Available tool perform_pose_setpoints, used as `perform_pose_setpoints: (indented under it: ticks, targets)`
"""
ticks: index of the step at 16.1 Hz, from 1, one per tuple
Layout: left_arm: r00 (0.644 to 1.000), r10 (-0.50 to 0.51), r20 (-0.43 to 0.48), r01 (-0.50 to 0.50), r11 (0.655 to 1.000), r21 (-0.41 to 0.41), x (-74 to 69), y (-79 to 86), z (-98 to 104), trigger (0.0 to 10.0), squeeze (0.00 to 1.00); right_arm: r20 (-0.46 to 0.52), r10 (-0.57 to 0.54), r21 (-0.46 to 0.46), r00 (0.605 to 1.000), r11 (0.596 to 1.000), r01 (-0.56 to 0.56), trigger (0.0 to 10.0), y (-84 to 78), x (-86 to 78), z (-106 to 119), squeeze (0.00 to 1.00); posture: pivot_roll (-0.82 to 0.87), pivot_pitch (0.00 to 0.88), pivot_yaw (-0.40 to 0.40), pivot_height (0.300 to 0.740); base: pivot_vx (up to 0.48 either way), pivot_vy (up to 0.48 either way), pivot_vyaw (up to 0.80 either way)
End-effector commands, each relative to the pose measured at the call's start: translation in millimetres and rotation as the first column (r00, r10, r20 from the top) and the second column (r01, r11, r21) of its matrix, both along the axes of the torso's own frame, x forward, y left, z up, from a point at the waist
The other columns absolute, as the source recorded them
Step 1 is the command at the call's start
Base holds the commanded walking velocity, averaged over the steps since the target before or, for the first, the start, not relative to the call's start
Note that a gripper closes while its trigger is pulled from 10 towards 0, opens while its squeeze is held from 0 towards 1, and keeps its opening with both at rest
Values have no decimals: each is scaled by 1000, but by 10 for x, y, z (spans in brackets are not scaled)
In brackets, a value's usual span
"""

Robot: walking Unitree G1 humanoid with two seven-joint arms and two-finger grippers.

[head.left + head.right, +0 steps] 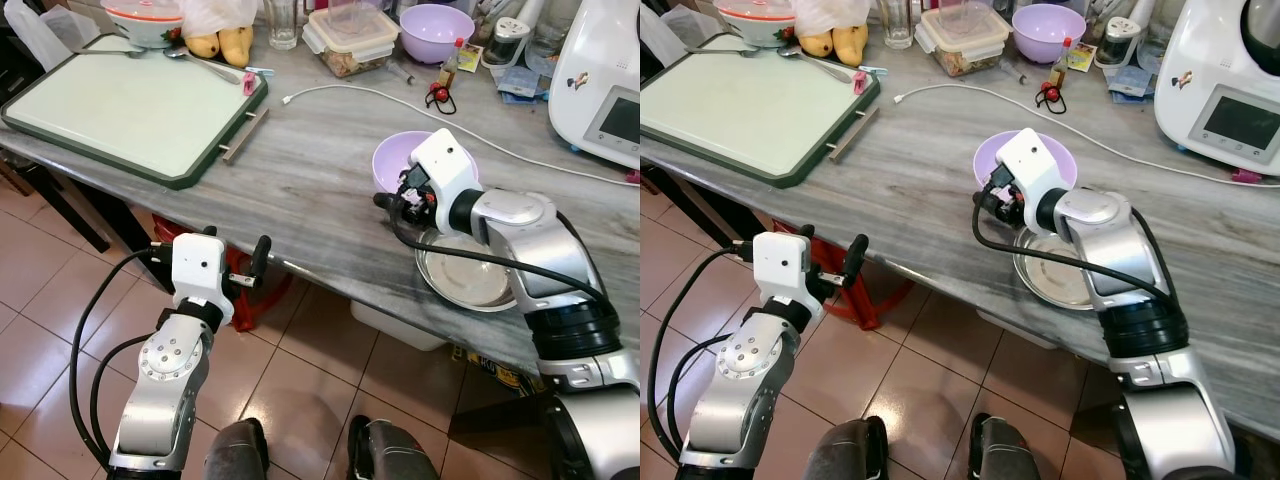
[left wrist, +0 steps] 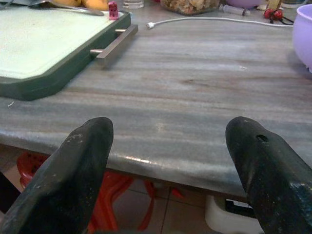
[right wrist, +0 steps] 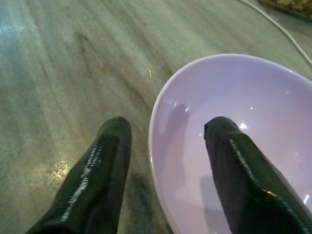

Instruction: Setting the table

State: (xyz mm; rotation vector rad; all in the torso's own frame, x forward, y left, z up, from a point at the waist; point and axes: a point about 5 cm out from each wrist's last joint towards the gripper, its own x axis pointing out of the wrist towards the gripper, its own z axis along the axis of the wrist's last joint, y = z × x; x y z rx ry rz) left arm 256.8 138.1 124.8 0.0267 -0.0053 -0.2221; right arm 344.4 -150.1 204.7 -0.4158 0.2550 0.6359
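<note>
Even, soft daylight fills both eye views, bright and sharp with no motion blur. The white appliance (image 1: 600, 80) at the upper right edge is near blown out. The table (image 1: 300, 170) carries a pale sheen, and lines bend slightly toward the frame edges. In the right wrist view, small glints dot the lilac bowl (image 3: 253, 126), and glare sits at the upper left. Both wrist views show 2 soft, out-of-focus fingers (image 2: 73, 175).

You see a lilac bowl (image 3: 234, 146) on a grey-streaked table (image 1: 300, 170), a pale green tray (image 1: 130, 105) rimmed dark green, a white cable (image 1: 400, 100), yellow mangoes (image 1: 222, 43).
</note>
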Motion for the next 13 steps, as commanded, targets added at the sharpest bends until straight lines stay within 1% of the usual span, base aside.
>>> perform_pose_setpoints:
  ticks: [1, 2, 5, 7, 8, 9, 11, 12, 13]
  targets:
    - [1000, -1, -14, 1, 1000, 9, -13, -7, -41, 10000, 0, -3, 24, -10, 1000, 1000, -24, 10000, 15, -31, 22, 1000, -5, 131, -22, 740, 0, 0, 0]
    - [1000, -1, -14, 1, 1000, 9, -13, -6, -43, 10000, 0, -7, 27, -11, 1000, 1000, -27, 10000, 13, -36, 29, 1000, -6, 130, -23, 740, 0, 0, 0]
    - [1000, 3, -11, -3, 1000, 4, -6, -8, -39, 10000, 0, 55, 7, -5, 998, 1000, -7, 10000, 15, -16, 154, 1000, -4, 133, -21, 740, 0, 0, 0]
    - [999, 34, -20, -34, 999, -13, -9, 7, -47, 10000, 0, 115, -13, 17, 993, 1000, 12, 10000, 37, -29, 240, 1000, -5, 128, -15, 740, 0, 0, 0]
    - [997, 69, -33, -69, 998, -5, -16, 32, -72, 10000, 0, 164, -29, 51, 986, 998, 21, 10000, 54, -49, 268, 1000, -6, 128, -16, 740, 0, 0, 0]
    - [996, 81, -35, -81, 997, 5, -23, 37, -81, 10000, 0, 226, -58, 119, 973, 992, 31, 10000, 67, -78, 303, 1000, -4, 126, -17, 740, 0, 0, 0]
    - [995, 96, -20, -96, 995, 3, -20, 38, -62, 10000, 0, 305, -133, 230, 943, 971, 63, 10000, 67, -168, 311, 1000, -3, 128, -18, 740, 0, 0, 0]
    - [994, 104, -17, -104, 995, 5, -14, 40, -53, 10000, 0, 322, -165, 255, 932, 963, 83, 10000, 62, -205, 285, 843, -3, 127, -20, 740, 0, 0, 0]
    - [994, 108, -15, -108, 994, 5, -1, 50, -42, 10000, 0, 346, -253, 339, 903, 932, 131, 10000, 55, -288, 241, 51, -4, 130, -19, 740, 0, 0, 0]
